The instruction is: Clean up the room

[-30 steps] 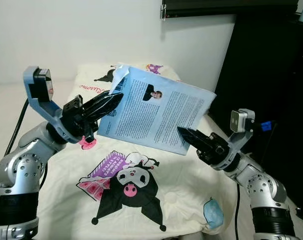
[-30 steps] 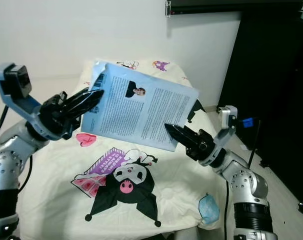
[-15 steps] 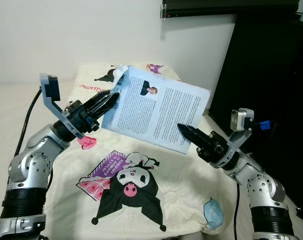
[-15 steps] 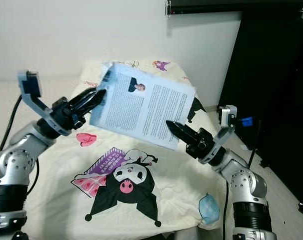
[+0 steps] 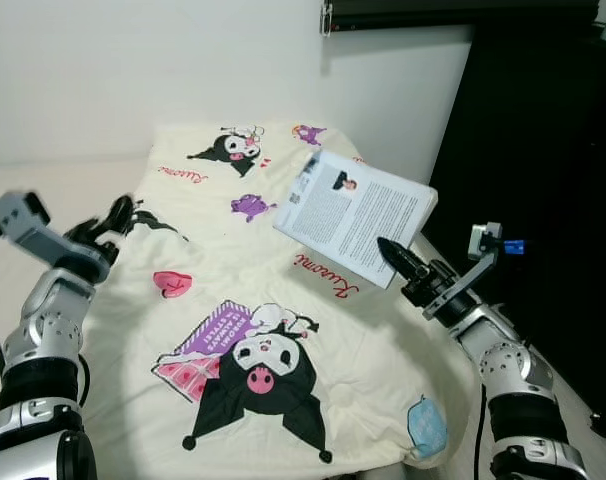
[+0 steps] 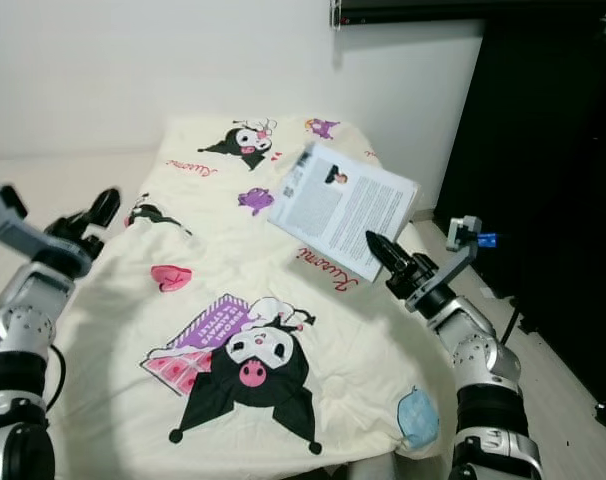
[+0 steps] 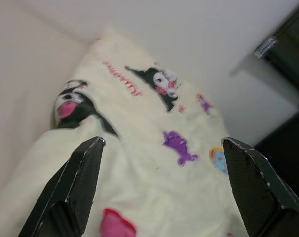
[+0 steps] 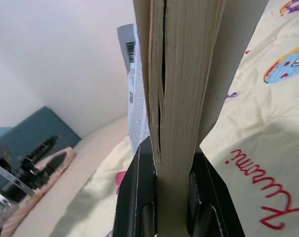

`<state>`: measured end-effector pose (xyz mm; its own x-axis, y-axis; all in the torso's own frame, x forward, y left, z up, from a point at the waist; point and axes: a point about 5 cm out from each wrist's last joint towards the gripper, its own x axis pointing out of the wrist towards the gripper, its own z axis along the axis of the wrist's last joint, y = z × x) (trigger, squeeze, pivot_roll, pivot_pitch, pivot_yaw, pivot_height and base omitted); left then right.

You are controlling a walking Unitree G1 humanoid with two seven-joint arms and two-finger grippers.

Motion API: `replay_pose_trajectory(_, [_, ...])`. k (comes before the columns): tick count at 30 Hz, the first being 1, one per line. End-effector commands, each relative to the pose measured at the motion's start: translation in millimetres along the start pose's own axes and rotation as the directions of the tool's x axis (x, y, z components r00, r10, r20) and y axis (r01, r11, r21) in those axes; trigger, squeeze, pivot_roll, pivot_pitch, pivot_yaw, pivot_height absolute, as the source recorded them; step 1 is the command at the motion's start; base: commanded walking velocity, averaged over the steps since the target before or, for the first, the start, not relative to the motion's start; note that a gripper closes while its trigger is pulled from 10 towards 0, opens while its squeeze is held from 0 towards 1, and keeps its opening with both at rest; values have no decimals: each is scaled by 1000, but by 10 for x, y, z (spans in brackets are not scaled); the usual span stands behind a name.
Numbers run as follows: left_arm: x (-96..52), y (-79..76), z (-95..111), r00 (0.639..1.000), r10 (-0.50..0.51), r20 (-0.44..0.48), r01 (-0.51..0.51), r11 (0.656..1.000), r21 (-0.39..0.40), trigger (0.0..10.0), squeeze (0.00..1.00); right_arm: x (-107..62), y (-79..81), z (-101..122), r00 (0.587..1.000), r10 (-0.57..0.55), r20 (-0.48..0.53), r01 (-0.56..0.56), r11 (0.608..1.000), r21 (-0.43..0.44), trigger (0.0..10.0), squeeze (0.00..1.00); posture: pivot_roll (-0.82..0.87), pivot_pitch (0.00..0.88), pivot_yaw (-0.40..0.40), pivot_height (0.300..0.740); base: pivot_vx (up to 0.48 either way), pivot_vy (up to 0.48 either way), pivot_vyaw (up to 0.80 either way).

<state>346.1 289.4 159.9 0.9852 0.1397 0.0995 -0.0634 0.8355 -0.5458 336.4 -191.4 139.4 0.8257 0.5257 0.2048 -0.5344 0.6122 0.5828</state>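
A light blue paperback book (image 5: 355,213) hangs in the air over the right side of the bed, back cover up. My right gripper (image 5: 394,253) is shut on its near corner; the right wrist view looks along the book's page edge (image 8: 181,74), pinched between the two black fingers (image 8: 139,202). My left gripper (image 5: 116,214) is far off at the bed's left edge, holding nothing. In the left wrist view its fingers (image 7: 83,187) stand wide open above the blanket.
The bed carries a cream blanket (image 5: 233,270) printed with cartoon figures. A blue figure is printed on its near right corner. A tall black cabinet (image 5: 543,130) stands close on the right. A white wall lies behind.
My left gripper has let go of the book and swung back to the left. The right gripper now holds the book alone, further right and lower.
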Motion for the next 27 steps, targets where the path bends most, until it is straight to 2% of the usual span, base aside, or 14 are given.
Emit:
replay_pose_trajectory(1, [-6, 52, -103, 997, 68, -35, -66, 996, 53, 10000, 0, 70, 19, 71, 999, -1, 44, 2, 1000, -28, 0, 0, -145, 0, -14, 496, 0, 0, 0])
replay_pose_trajectory(11, [65, -99, -269, 997, 47, -60, -41, 994, 99, 10000, 0, 124, 38, 22, 998, 24, 52, -22, 999, -31, 0, 0, -134, 0, -20, 516, 0, 0, 0])
replay_pose_trajectory(13, [81, -138, -326, 996, 51, -78, -41, 991, 129, 10000, 0, 144, 36, 17, 998, 20, 55, -18, 999, -29, 0, 0, -132, 0, -19, 526, -480, 0, 0])
replay_pose_trajectory(15, [83, -185, -312, 999, 23, -35, -18, 993, 116, 10000, 0, 158, 37, 4, 998, 18, 57, -17, 999, -27, 0, 0, -131, 0, -16, 536, -240, 0, 0])
replay_pose_trajectory(20, [81, -186, -330, 999, 27, -36, -22, 993, 114, 10000, 0, 168, 44, -20, 998, 23, 60, -21, 1000, -23, 0, 0, -118, 0, -17, 551, 0, 0, 0])
replay_pose_trajectory(21, [86, -190, -379, 997, 31, -75, -21, 991, 131, 10000, 0, 169, 46, -33, 998, 24, 59, -23, 999, -22, 0, 0, -117, 0, -17, 556, -454, 0, 0])
replay_pose_trajectory(22, [84, -219, -383, 998, 1, -65, 7, 992, 124, 10000, 0, 173, 49, -49, 998, 26, 57, -25, 999, -22, 0, 0, -112, 0, -16, 561, -480, 0, 0])
replay_pose_trajectory(25, [79, -228, -397, 998, -6, -64, 14, 992, 128, 10000, 0, 174, 51, -63, 998, 28, 56, -27, 999, -19, 0, 0, -112, 0, -16, 566, -160, 0, 0])
replay_pose_trajectory(27, [69, -213, -432, 997, 11, -82, 3, 986, 166, 10000, 0, 183, 66, -83, 998, 33, 55, -33, 999, -15, 0, 0, -106, 0, -13, 576, 0, 0, 0])
